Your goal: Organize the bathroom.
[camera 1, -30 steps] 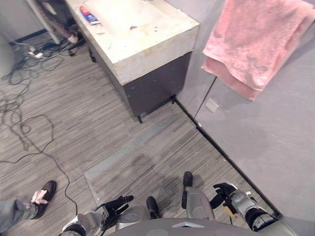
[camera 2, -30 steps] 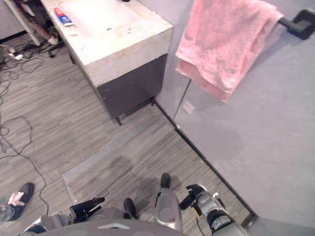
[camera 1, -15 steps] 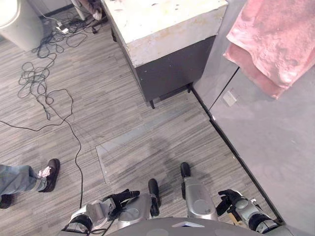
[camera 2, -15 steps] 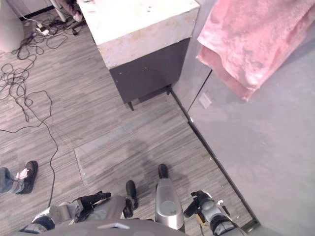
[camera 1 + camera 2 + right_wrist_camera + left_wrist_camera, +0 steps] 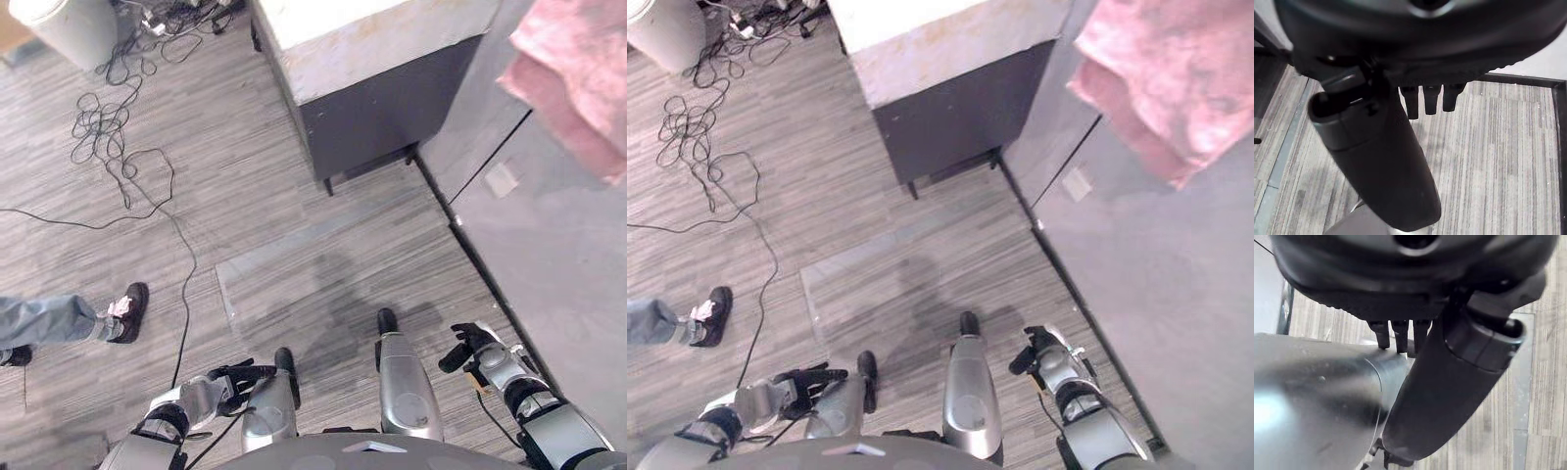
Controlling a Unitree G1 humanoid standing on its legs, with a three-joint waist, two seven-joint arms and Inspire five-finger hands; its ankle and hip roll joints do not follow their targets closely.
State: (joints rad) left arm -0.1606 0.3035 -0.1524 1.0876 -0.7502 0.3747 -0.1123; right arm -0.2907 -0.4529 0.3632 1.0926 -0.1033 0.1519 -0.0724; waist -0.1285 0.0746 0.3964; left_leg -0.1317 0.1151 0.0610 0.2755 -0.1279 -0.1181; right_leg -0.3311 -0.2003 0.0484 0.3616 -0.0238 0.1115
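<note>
Hanging low over the wood-grain floor (image 5: 294, 225), the left hand (image 5: 227, 383) and right hand (image 5: 468, 347) are relaxed, fingers loose, holding nothing. Beyond them, past the vanity cabinet (image 5: 382, 108), a pink towel (image 5: 1176, 88) drapes at the wall; soft, light and limp, it is probably best gathered at its hanging lower edge.

The camera has swung down and left, while the person's shoe (image 5: 129, 309) has stayed where it was.

grey plank floor (image 5: 294, 196), dark vanity cabinet (image 5: 382, 108), tangled cables (image 5: 108, 147), white bin (image 5: 73, 24)
</note>
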